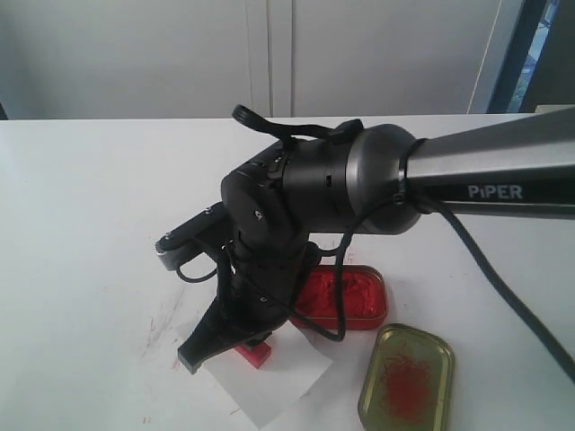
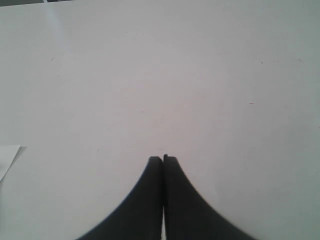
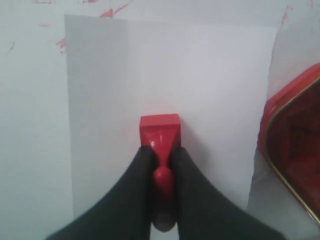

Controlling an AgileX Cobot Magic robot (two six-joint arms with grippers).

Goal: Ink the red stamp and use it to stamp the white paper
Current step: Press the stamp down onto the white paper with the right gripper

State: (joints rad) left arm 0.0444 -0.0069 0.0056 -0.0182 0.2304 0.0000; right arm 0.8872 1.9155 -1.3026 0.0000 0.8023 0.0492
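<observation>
My right gripper (image 3: 161, 152) is shut on the red stamp (image 3: 160, 131), pinching its knob handle between both fingers. The stamp's square base rests against the white paper (image 3: 165, 75), near the sheet's middle. In the exterior view the same red stamp (image 1: 254, 353) peeks out under the right gripper (image 1: 235, 343) on the white paper (image 1: 278, 377) at the table's front. My left gripper (image 2: 163, 159) is shut with nothing in it, hovering over bare white table. A corner of the paper (image 2: 7, 157) shows at the edge of the left wrist view.
The open red ink tin (image 1: 346, 297) lies just behind the paper, its red rim (image 3: 292, 145) close beside the sheet. The gold lid (image 1: 406, 377) smeared red lies at the front right. Red scratch marks (image 1: 160, 325) stain the tabletop left of the paper.
</observation>
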